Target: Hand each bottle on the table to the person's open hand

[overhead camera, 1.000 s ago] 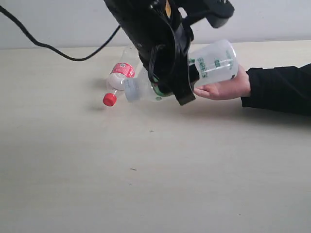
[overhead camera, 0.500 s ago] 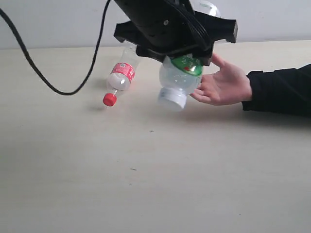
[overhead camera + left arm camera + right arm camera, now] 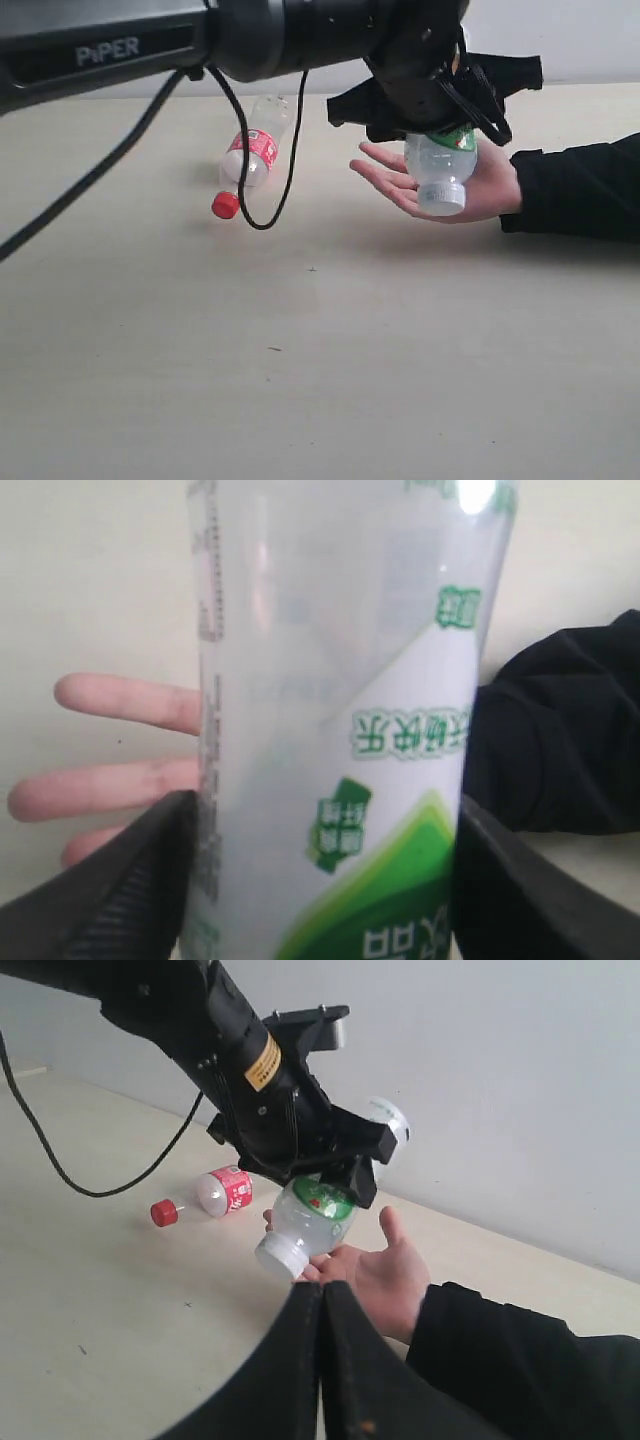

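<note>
Two bottles in view. My left gripper (image 3: 437, 125) clamped on white-green bottle (image 3: 440, 170), cap down, hanging over person's open hand (image 3: 488, 190); cap at or just above palm, cannot tell which. Step: handover. Next, I judge: lower slightly, spread jaws once palm bears it. Red-label bottle (image 3: 250, 150) lies on table (image 3: 300, 380), well apart; likely next. My right gripper (image 3: 322, 1310) pressed together, empty. Writing: "PiPER" on arm (image 3: 108, 52); green Chinese characters on label, too unclear to read.
</note>
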{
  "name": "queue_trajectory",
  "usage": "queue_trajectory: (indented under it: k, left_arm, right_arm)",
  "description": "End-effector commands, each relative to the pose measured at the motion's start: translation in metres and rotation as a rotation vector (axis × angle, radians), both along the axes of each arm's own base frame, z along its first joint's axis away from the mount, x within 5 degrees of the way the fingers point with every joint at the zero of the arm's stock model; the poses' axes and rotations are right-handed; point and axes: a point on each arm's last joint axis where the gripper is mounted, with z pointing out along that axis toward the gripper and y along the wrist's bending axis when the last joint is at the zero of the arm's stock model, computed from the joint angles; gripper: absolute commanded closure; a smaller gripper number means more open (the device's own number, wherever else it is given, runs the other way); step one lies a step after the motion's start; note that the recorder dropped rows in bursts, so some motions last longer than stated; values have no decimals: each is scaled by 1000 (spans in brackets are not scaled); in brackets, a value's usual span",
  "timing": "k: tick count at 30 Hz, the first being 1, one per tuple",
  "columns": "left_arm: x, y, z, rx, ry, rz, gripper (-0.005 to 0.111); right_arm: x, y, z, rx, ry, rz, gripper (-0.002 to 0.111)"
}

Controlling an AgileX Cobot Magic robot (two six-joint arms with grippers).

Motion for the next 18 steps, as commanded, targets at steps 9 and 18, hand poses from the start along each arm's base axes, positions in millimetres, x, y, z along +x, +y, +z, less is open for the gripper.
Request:
queue_trajectory:
  k: [9, 18]
  left_arm:
    - [15, -17, -46, -18, 43, 67, 107]
    - [24, -13, -53, -27, 30, 88, 107]
  right_arm:
    - [0, 0, -1, 6, -3, -5, 108]
    - [0, 0, -1, 6, -3, -5, 108]
